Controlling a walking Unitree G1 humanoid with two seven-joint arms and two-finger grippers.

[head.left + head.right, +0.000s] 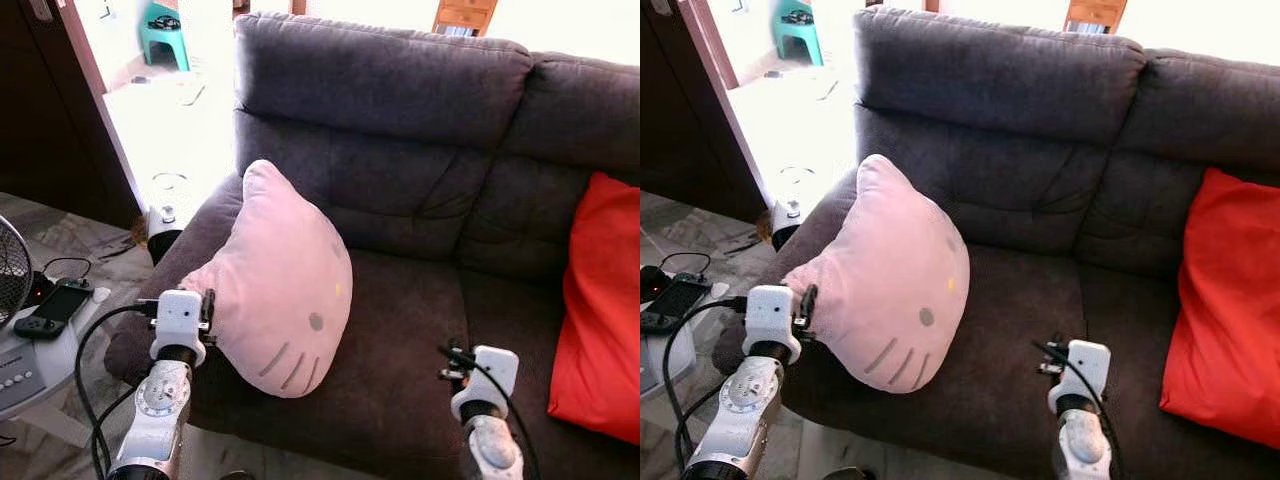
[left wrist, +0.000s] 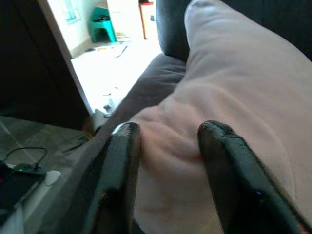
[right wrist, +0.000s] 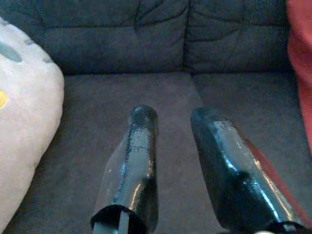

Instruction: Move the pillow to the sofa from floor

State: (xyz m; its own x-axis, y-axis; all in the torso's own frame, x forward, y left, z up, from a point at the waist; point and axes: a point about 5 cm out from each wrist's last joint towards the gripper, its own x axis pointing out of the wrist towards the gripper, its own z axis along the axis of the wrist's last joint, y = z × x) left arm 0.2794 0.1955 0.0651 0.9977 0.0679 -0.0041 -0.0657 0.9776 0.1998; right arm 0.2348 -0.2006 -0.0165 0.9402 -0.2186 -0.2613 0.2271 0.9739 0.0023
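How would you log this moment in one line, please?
left gripper: fingers pinching pink pillow | pillow: on sofa seat | right gripper: open, empty

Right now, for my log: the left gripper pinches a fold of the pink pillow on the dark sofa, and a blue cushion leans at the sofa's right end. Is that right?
Not quite: the cushion at the sofa's right end is red, not blue, as the left eye view shows. The rest holds: the left gripper pinches a fold of the pink pillow on the dark sofa.
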